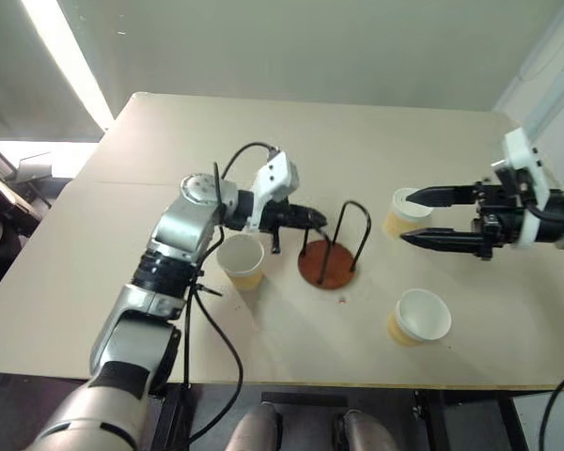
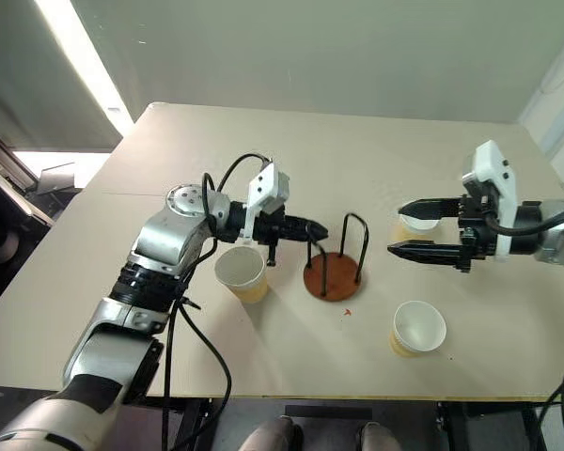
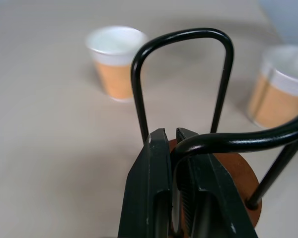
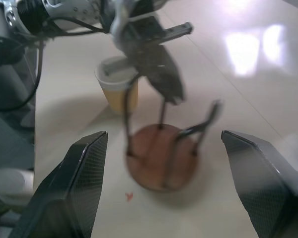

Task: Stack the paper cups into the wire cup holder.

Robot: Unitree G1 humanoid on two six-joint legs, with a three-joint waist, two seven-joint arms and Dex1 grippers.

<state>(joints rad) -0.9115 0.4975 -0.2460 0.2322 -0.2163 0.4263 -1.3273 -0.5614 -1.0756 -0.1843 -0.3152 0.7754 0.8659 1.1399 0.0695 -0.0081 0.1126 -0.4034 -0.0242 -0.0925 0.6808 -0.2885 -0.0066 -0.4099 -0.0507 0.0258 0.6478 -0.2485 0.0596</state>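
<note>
1. Tan paper cups number three on my pale table (image 1: 122, 282): one (image 1: 242, 261) stands just beside my left arm, one (image 1: 419, 317) sits near the table's front edge on the right, and one (image 1: 402, 212) stands further back on the right.
2. All three cups stand upright with their mouths up, and they are apart from each other.
3. I see the wire cup holder (image 1: 331, 249) between the left cup and the two right ones; its reddish-brown round base carries black wire loops, and it holds no cup.
4. My left gripper (image 1: 312, 219) has its fingers pressed together on the top of one wire loop; in the left wrist view the wire runs between the two black fingers (image 3: 151, 188).
5. In the right wrist view the holder looks tilted, but it is blurred, so I cannot tell whether its base is lifted off the table.
6. My right gripper (image 1: 430, 218) is spread wide and grasps nothing; its fingers are above the table, with no cup between them.
</note>
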